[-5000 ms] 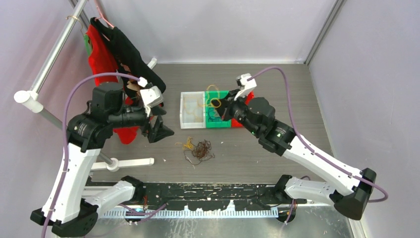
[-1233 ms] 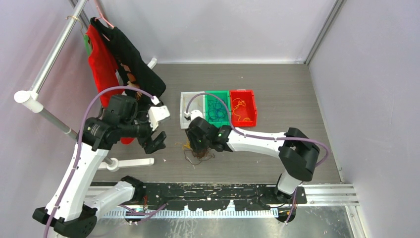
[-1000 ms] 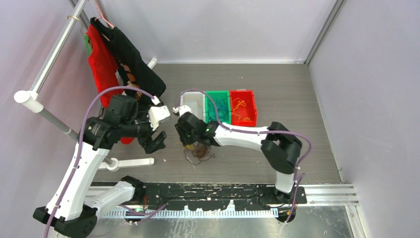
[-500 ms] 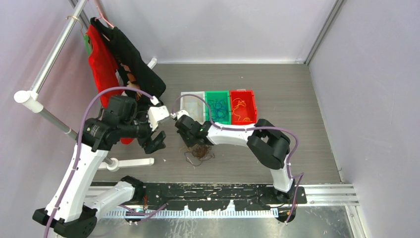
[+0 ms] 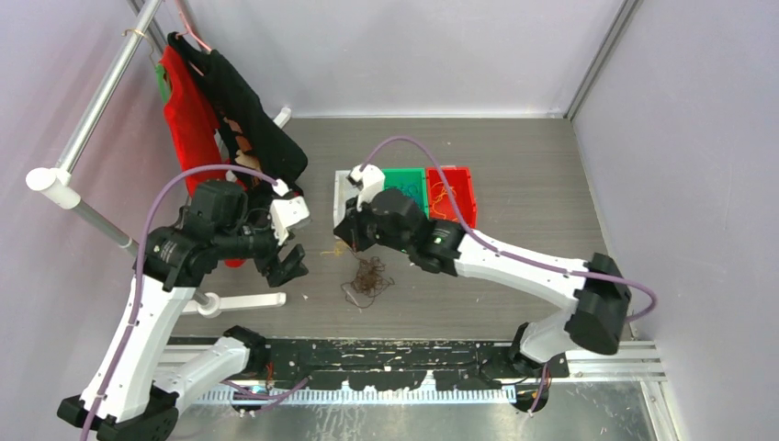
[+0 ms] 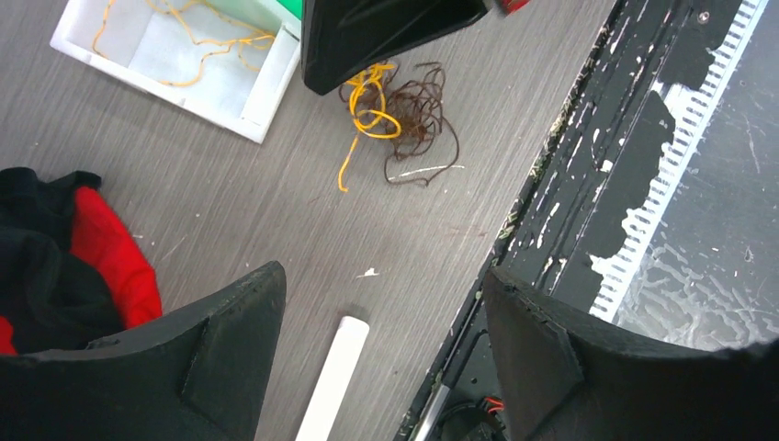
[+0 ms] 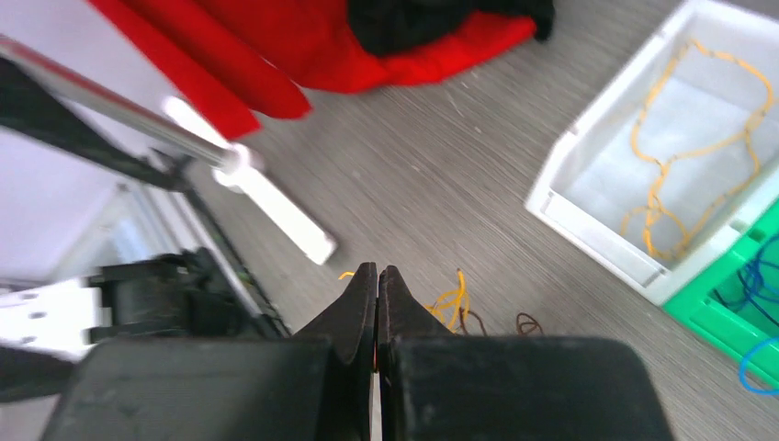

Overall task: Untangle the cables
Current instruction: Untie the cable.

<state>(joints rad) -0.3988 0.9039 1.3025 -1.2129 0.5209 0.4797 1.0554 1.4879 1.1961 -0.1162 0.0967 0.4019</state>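
Cables (image 5: 369, 278) lie as a small brown-and-yellow tangle on the grey table (image 5: 514, 184), just ahead of the arm bases and to the right of the left gripper. Nearest is the right gripper (image 7: 378, 276), jaws pressed together, poised over the tangle's far-left edge, where yellow loops trail off leftward; whether it pinches a strand I cannot tell. To the left the left gripper (image 6: 381, 276) hovers apart, jaws wide, holding nothing. Just beyond stand the white bin (image 6: 147, 46), green bin (image 5: 404, 171) and red bin (image 5: 450, 170).

Overhead camera looks down from behind; both wrist cameras (nearer) share the cables (image 6: 395, 101), white bin (image 7: 588, 227).
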